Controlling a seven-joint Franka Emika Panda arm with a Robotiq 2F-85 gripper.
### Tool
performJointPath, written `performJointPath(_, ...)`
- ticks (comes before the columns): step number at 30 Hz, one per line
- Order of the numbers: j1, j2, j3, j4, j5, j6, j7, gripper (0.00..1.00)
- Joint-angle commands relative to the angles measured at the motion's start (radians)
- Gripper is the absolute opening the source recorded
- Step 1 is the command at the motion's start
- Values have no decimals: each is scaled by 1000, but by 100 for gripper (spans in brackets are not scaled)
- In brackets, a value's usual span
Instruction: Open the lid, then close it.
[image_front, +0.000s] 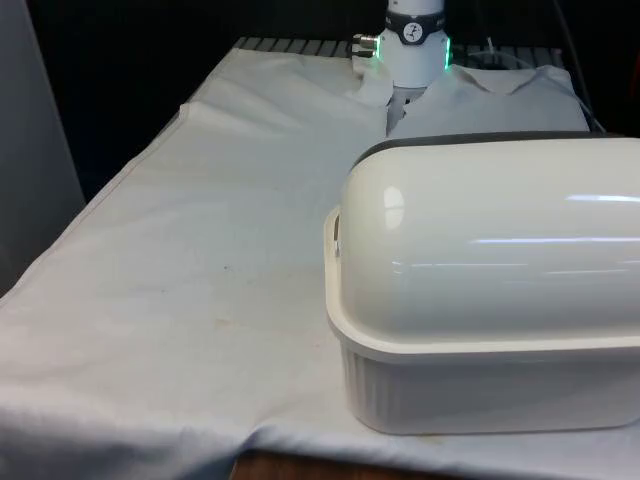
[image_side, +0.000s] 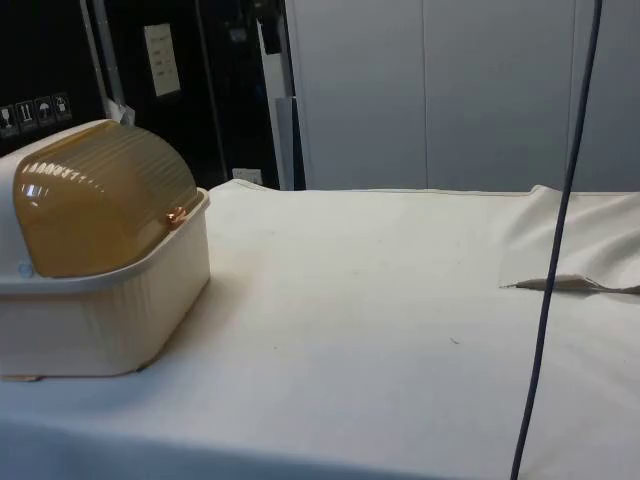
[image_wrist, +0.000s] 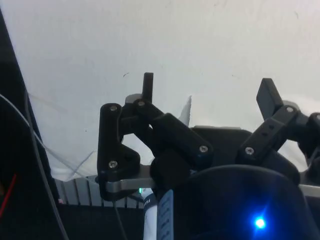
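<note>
A cream bread box (image_side: 100, 290) sits at the tabletop's (image_side: 380, 300) end, its amber lid (image_side: 100, 200) shut. The gripper (image_wrist: 207, 95), fingers apart, hangs empty over bare cloth; it should approach low and catch the lid's small handle (image_side: 176, 215) squarely.

One bread box (image_front: 480, 330) with one lid (image_side: 100, 200) sits on one white cloth (image_front: 200, 250); one gripper (image_wrist: 207, 92).
</note>
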Motion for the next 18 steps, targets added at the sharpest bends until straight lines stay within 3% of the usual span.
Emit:
performJointPath(1, 4, 0, 4, -3, 0, 13, 7, 100)
performJointPath(3, 1, 2, 7, 0, 0, 5, 3, 100)
performJointPath(12, 8, 3, 34, -46, -3, 105, 17, 100)
performJointPath(13, 6, 4, 31, -37, 0, 83, 11, 100)
performJointPath(18, 10, 4, 45, -89, -3, 168, 16, 100)
